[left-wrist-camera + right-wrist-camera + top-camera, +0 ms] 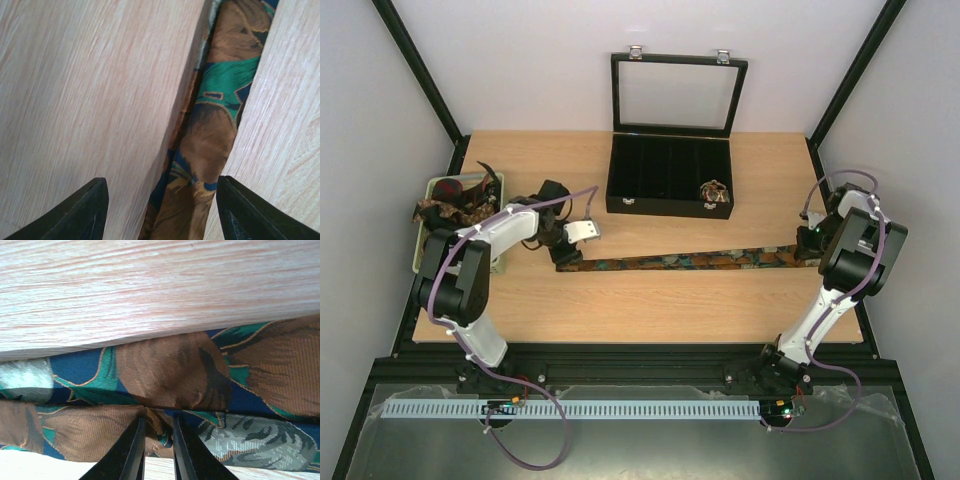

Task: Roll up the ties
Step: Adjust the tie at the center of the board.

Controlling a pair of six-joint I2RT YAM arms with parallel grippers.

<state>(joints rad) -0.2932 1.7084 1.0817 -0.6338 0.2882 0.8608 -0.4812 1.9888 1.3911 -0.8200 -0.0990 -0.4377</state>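
One tie (690,260) lies stretched in a long, nearly straight strip across the middle of the tabletop (650,310), running from the left gripper (567,258) to the right gripper (808,240). Its pattern is brown, green and blue with pale grey patches.

In the left wrist view the tie (210,140) lies flat on the wood between the left gripper's (161,180) dark fingers (90,210). These are spread wide, and the strip sits closer to the right-hand finger without being clamped.

In the right wrist view the right gripper (159,419) has its fingers (131,450) drawn close together, pinching a fold of the tie (170,375) at that end.

Behind the tie stands a black compartmented box (620,185) with its glass lid (675,95) raised upright. A rolled tie (715,191) sits in the box's right end compartment.

At the tabletop's left edge, beside the left arm, a pale green basket (423,235) holds other ties (460,200) in a loose heap, partly hanging over its rim.
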